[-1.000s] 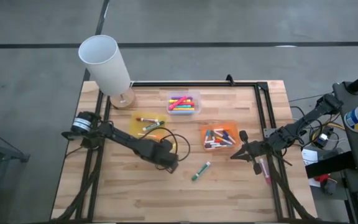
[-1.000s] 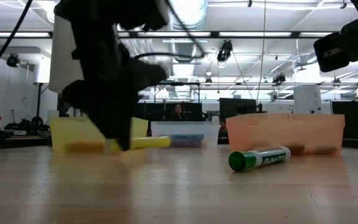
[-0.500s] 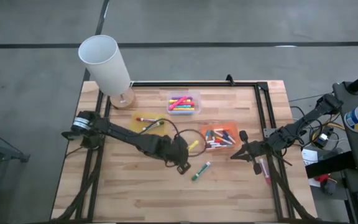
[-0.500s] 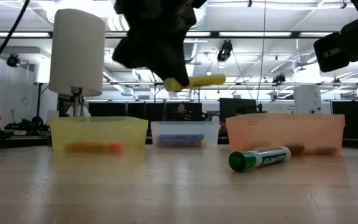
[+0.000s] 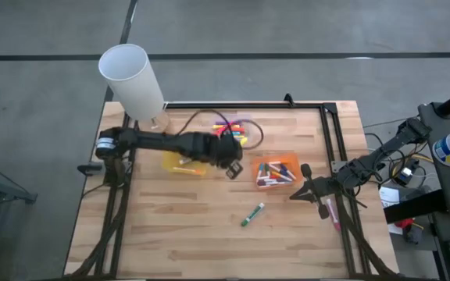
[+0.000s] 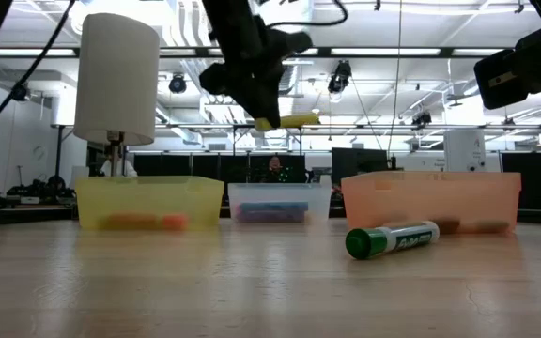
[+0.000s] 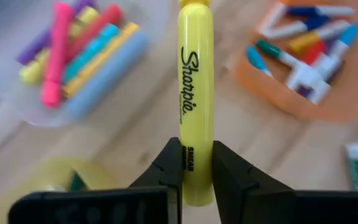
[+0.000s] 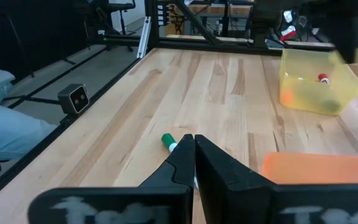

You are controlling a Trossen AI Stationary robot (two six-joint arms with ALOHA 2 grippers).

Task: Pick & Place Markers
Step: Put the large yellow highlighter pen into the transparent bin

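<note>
Your yellow marker (image 7: pixel 195 93) sits clamped between the left gripper's (image 7: pixel 196 163) fingers, held in the air over the wooden table (image 5: pixel 194 234), between the clear tray (image 7: pixel 86 74) and orange tray (image 7: pixel 303 68); the right gripper (image 8: pixel 193 152) waits closed near a green marker (image 5: pixel 251 214); workshop behind.

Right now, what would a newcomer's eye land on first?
The left hand, raised above the table between the clear tray and the orange tray, shut on a yellow marker. Next, the tall white cylinder at the far left corner, and a lone green marker lying on bare wood mid-table.
</note>
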